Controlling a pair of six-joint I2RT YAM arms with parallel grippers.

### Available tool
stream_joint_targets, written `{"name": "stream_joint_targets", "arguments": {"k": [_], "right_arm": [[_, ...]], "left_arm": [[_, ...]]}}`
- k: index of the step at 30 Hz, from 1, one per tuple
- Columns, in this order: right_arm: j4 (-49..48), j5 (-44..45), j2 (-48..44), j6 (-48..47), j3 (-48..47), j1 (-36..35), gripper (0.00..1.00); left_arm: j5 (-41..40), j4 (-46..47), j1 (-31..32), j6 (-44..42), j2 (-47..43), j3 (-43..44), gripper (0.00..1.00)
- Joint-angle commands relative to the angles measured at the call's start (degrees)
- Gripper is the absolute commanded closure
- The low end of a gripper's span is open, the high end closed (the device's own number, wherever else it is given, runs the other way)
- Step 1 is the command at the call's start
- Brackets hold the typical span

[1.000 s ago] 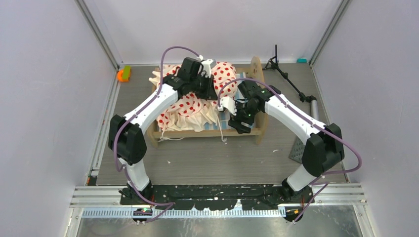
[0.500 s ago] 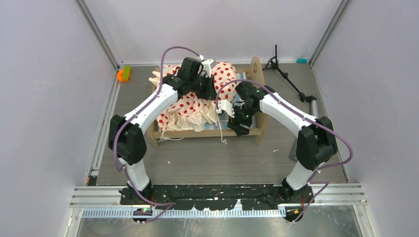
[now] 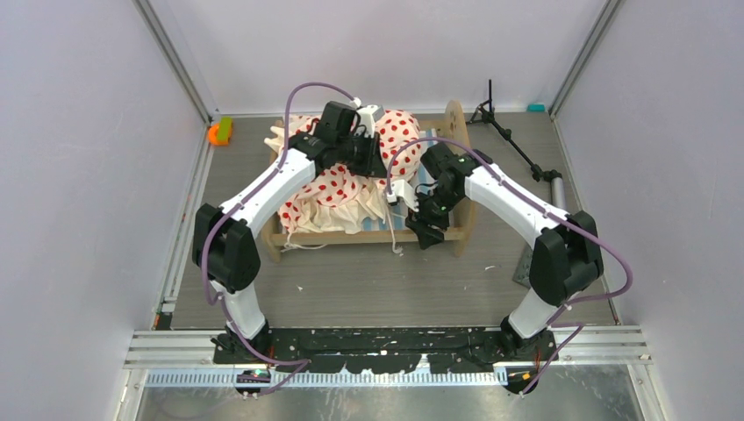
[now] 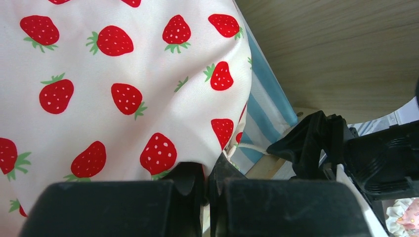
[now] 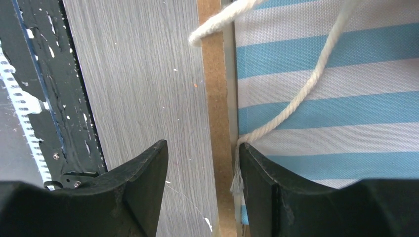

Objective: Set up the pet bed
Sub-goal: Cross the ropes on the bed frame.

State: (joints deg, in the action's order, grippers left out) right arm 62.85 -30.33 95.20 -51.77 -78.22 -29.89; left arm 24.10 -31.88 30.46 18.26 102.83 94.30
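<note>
The pet bed [image 3: 346,202] sits on the table [image 5: 138,74] beyond both arms, about midway between them. The left gripper [image 4: 206,175] reaches over the far part of the bed with its jaws pressed together, and a fold of the cream bedding [image 4: 113,89] is pinched at the tips. Up close the red spots on this cloth are strawberries. The cloth spreads out ahead of the gripper and to its left. Just to its right a strip of the blue-and-white striped mattress [image 4: 264,106] shows, with the wooden end board [image 4: 336,49] behind that. The right gripper [image 5: 202,148] points down at the near edge of the bed, close beside the left one. Its jaws stand apart and hold nothing. The wooden side rail [image 5: 215,98] runs up between them. The outer finger hangs over bare table and the inner finger lies at the edge of the mattress. A cream cord [image 5: 301,94] trails across the stripes, and its frayed end lies right against the inner finger.
</note>
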Motion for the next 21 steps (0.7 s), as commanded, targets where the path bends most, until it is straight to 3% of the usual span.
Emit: {"name": "stream_joint_targets", "arguments": {"k": [1,9,14,21], "right_arm": [[4.76,-4.92,-3.60,0.17,-0.72,-0.97,0.41],[1.07,-0.98,-5.35,1.34,-0.05,-1.22,0.43],[-4.68,0.16,-6.08,3.02,-0.79,-1.22,0.35],[-5.53,0.04,-4.37,3.13,-0.18,-1.20,0.31]], "left_arm": [[1.08,2.45,-0.62,0.46,-1.45,0.28,1.00],[1.30,2.49,-0.66,0.68,-1.55,0.44,1.00],[1.63,2.11,-0.66,0.49,-1.14,0.52,1.00],[1.39,1.86,-0.66,0.20,-1.10,0.79,1.00]]}}
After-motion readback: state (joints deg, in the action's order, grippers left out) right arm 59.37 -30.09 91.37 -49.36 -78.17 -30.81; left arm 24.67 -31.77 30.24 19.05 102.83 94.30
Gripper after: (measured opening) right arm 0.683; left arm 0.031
